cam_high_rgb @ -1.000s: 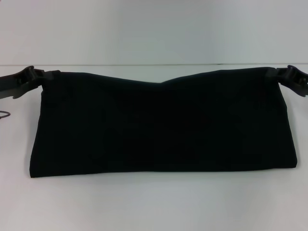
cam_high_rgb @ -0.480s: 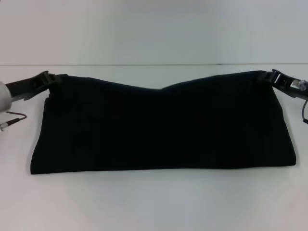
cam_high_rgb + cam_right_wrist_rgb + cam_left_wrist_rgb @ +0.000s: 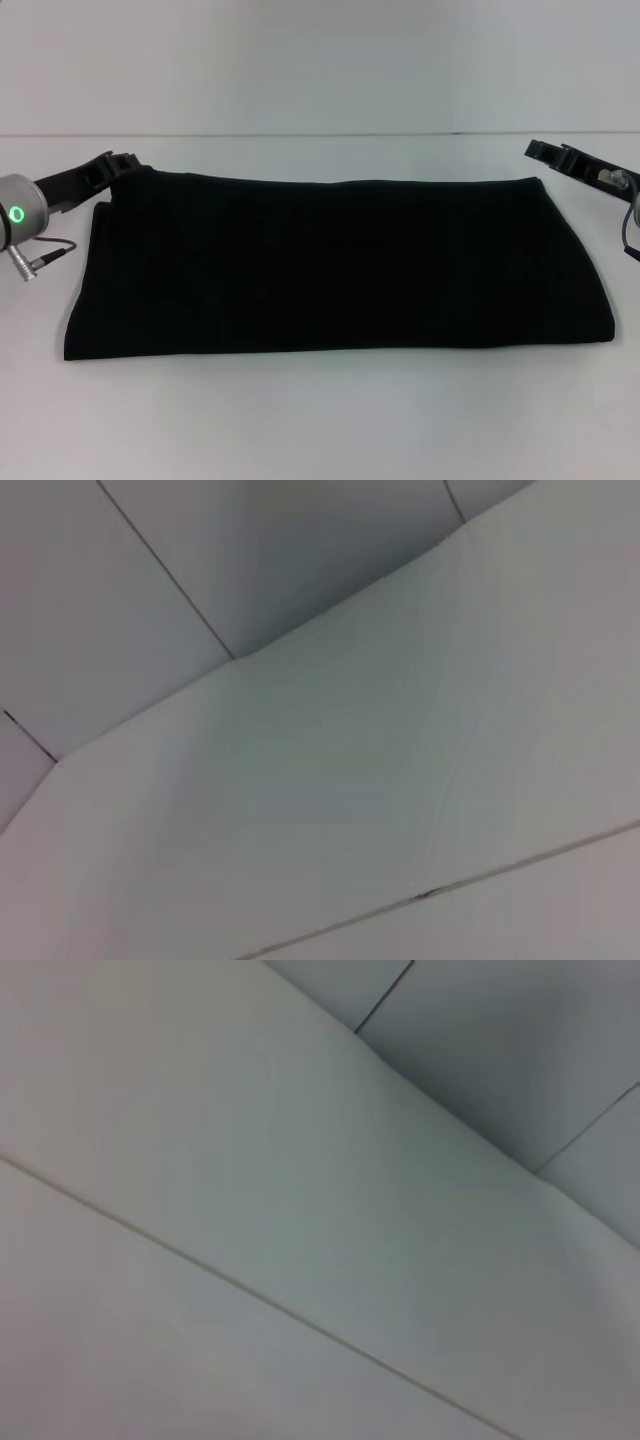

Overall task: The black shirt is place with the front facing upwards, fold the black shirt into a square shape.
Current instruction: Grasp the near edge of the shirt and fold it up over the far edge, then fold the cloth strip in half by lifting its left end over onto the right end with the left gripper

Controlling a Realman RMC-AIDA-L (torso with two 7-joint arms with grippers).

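The left gripper [image 3: 122, 160] sits at the shirt's ten o'clock corner, touching the cloth edge — whether its fingers clasp it cannot be told. The right gripper [image 3: 545, 152] hangs at two o'clock, just clear of the cloth, holding nothing. Between them the black shirt [image 3: 335, 268] lies flat as a wide band on the white table [image 3: 320, 430].

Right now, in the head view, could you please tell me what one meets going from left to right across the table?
Left tool at the shirt's far left corner → black shirt, folded flat → right tool, just off the far right corner.
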